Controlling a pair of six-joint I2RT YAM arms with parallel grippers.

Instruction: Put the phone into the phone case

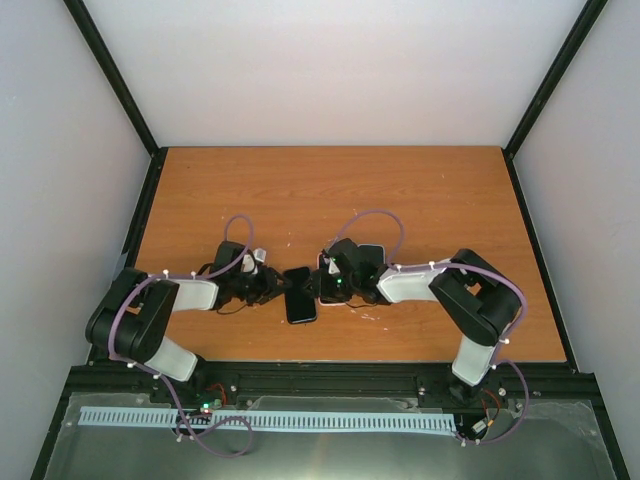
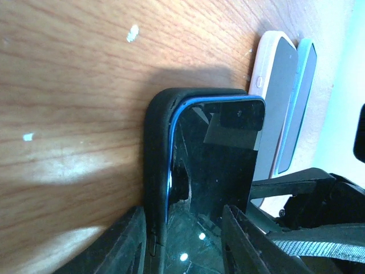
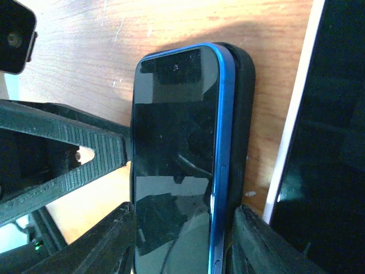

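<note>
Only the close views show how the phone (image 2: pixel 217 165) sits. From the left wrist, its blue edge lies inside the rim of the black phone case (image 2: pixel 154 160) along one long side and around the top corner. From the right wrist the case shows along the opposite side of the picture only, and the phone's other long edge has no case visible beside it. From above, phone and case read as one dark slab lying on the table (image 1: pixel 300 190) near its front edge, between the two arms.

The left gripper (image 2: pixel 182 214) has its jaws partly apart, one finger beside the case and the other against the phone's screen side. I cannot tell whether it is squeezing. The right gripper (image 3: pixel 182 211) also straddles both, its fingers just beside the phone's bare edge and the case's outer wall; a firm grip cannot be told here either. Each wrist view also catches the other arm's finger reaching the phone's edge from the side.

Just beside the phone lie two more phones, one in a white case (image 2: pixel 274 97) and one in a light-blue case (image 2: pixel 305 85).
</note>
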